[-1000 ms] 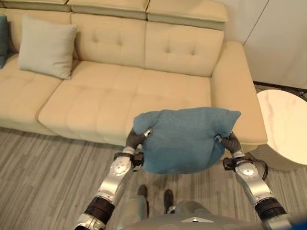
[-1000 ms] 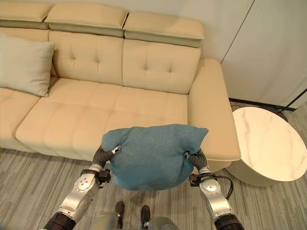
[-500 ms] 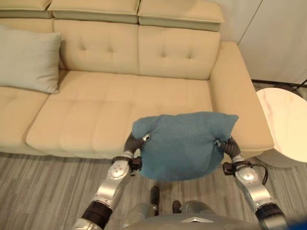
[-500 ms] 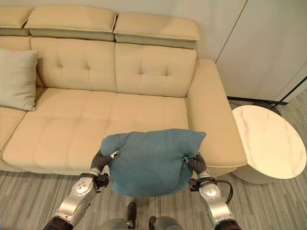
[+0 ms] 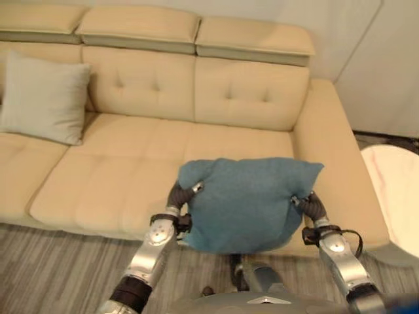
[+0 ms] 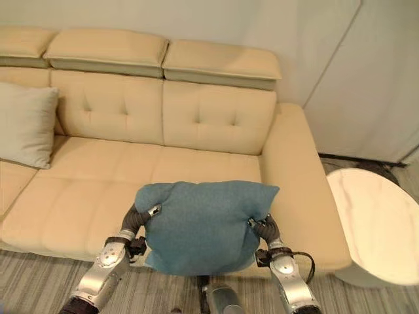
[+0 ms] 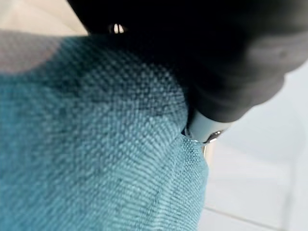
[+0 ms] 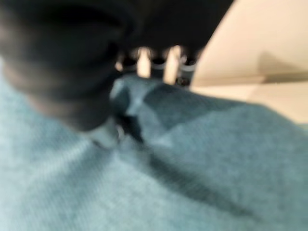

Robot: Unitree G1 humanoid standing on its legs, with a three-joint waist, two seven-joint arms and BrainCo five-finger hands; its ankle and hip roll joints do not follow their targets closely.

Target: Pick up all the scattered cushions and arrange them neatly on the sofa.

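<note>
I see the teal cushion (image 5: 249, 203) clamped between my left hand (image 5: 188, 190) and right hand (image 5: 302, 199), both pinching its fabric, the beige sofa (image 5: 163, 144) just beyond them.

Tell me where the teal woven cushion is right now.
In the eye views the teal woven cushion is held off the floor between the left hand and right hand, over the beige sofa's front edge.

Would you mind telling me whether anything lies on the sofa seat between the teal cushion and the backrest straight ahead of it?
Nothing visible does. The teal cushion, gripped by the left hand and right hand, hangs over the sofa seat's front edge; the seat beyond it is bare. The beige cushion leans far to the left.
</note>
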